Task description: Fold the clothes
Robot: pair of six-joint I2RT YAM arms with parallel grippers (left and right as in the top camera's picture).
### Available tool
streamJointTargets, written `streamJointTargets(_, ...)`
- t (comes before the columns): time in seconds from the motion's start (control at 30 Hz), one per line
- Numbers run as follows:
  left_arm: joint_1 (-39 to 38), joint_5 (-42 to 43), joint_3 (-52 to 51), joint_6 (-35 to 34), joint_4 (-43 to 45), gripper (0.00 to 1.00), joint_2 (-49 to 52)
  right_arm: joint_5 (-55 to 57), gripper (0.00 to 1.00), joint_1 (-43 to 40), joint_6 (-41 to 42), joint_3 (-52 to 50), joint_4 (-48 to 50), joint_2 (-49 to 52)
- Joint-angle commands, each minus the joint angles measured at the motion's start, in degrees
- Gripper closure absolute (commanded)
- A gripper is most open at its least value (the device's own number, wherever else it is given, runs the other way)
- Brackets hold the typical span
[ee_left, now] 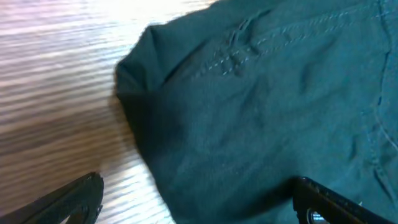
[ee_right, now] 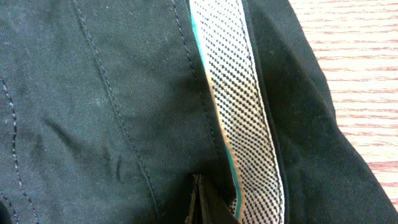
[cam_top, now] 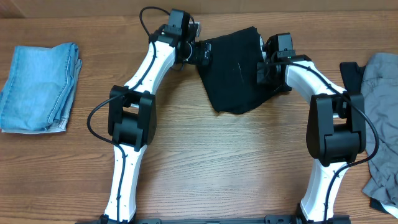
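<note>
The black shorts (cam_top: 233,68) lie crumpled at the far middle of the table, one of the clothes. My left gripper (cam_top: 204,53) is at their left edge and stands open; in the left wrist view the dark fabric (ee_left: 261,106) spreads between its wide-apart fingers (ee_left: 81,199). My right gripper (cam_top: 262,71) is at the shorts' right side. In the right wrist view it (ee_right: 199,202) is shut, pinching black cloth (ee_right: 93,93) just left of the pale checked waist lining (ee_right: 239,93).
A folded light-blue denim garment (cam_top: 37,87) lies at the left edge of the wooden table (cam_top: 217,155). A grey garment (cam_top: 382,112) is heaped at the right edge, with a dark piece (cam_top: 348,71) beside it.
</note>
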Motion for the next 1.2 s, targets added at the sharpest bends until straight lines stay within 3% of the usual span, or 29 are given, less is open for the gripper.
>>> streamJointTargets(0.0,-0.79,2.78,-5.07,-7.39,4.68,0.00,-1.38,-0.94,0.96,0.00,-0.44,-1.14,-1.03,4.33)
streamJointTargets(0.23,-2.32,15.52,-8.22,-13.64,14.21,0.00,-1.38,-0.94,0.96,0.00,-0.44,-1.14,-0.72,4.33)
streamJointTargets(0.3,-2.84,19.67,-8.22,-14.82,16.98,0.05,-1.38,-0.94,0.96,0.00,-0.44,-1.14,-0.68,4.33)
streamJointTargets(0.37,-2.93,25.22,-8.22,-17.11,21.90,0.20,-1.38,-0.94,0.96,0.00,-0.44,-1.14,-0.68,4.33)
streamJointTargets(0.47,-2.99,29.53,-8.22,-18.58,25.83,0.62,-1.38,-0.94,0.96,0.00,-0.44,-1.14,-0.61,4.33)
streamJointTargets(0.5,-3.04,29.51,-8.20,-18.53,25.92,0.71,-1.38,-0.94,0.96,0.00,-0.44,-1.14,-0.61,4.33)
streamJointTargets(0.67,-2.86,28.87,-8.20,-17.62,25.68,0.89,-1.38,-0.96,0.96,0.00,-0.44,-1.14,-0.50,4.33)
streamJointTargets(0.7,-2.75,28.06,-8.20,-16.72,25.33,0.95,-1.38,-0.96,0.96,0.00,-0.44,-1.14,-0.52,4.33)
streamJointTargets(0.8,-2.27,22.67,-7.78,-12.70,21.38,0.96,-1.42,-0.94,0.96,0.00,-0.46,-1.11,-0.52,4.33)
streamJointTargets(0.9,-1.84,13.00,-5.11,-8.26,11.63,0.96,-1.60,-0.94,0.96,0.00,-0.46,-1.09,-0.48,2.16)
streamJointTargets(1.17,-1.31,-9.73,9.01,-3.04,-8.92,0.96,-1.84,-0.94,0.96,-0.17,-1.01,-0.98,-4.35,-14.14)
